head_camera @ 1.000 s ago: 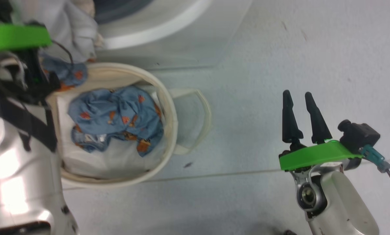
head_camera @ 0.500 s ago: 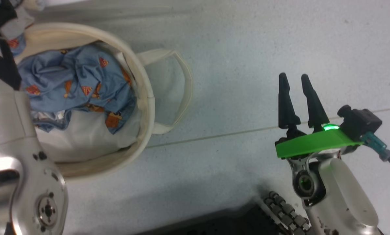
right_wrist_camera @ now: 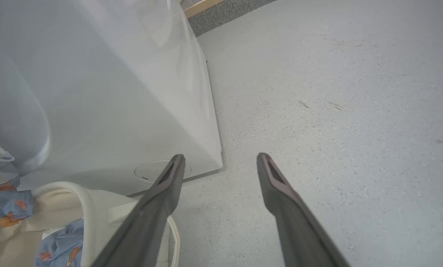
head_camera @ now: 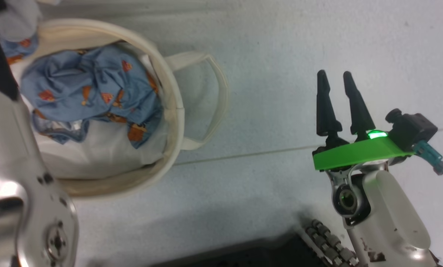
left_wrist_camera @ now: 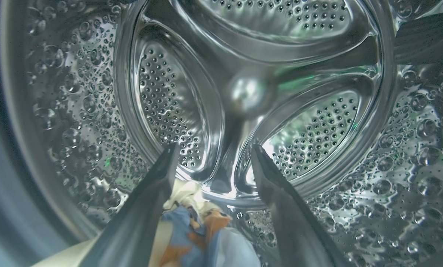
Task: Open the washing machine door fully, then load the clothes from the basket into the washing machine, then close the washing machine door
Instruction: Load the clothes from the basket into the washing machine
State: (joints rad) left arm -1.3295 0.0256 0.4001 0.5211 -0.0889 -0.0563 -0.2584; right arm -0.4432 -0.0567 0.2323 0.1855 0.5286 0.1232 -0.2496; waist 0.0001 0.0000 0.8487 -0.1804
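Note:
My left gripper (left_wrist_camera: 213,148) is inside the metal drum (left_wrist_camera: 318,129) of the washing machine (right_wrist_camera: 114,92), fingers spread. A bundle of blue, orange-spotted and cream clothes (left_wrist_camera: 199,237) lies low between them. More of the clothes (right_wrist_camera: 0,174) hang at the edge of the opening, above the basket (head_camera: 173,100). In the basket lies a crumpled blue garment with orange spots (head_camera: 91,89). My right gripper (head_camera: 334,74) stands open over bare floor, right of the basket, holding nothing. The washing machine door is out of view.
My silver left arm (head_camera: 6,155) crosses over the basket's left side. A white liner sheet (head_camera: 106,155) covers the basket's bottom. The basket's loop handle (head_camera: 217,104) points toward the right gripper. My dark base (head_camera: 243,252) shows at the bottom edge. Grey floor stretches right of the machine.
The head camera has tilted down, so the machine's front has slid out of the top. My left arm has reached farther forward with the clothes. The right gripper has sunk a little, still open.

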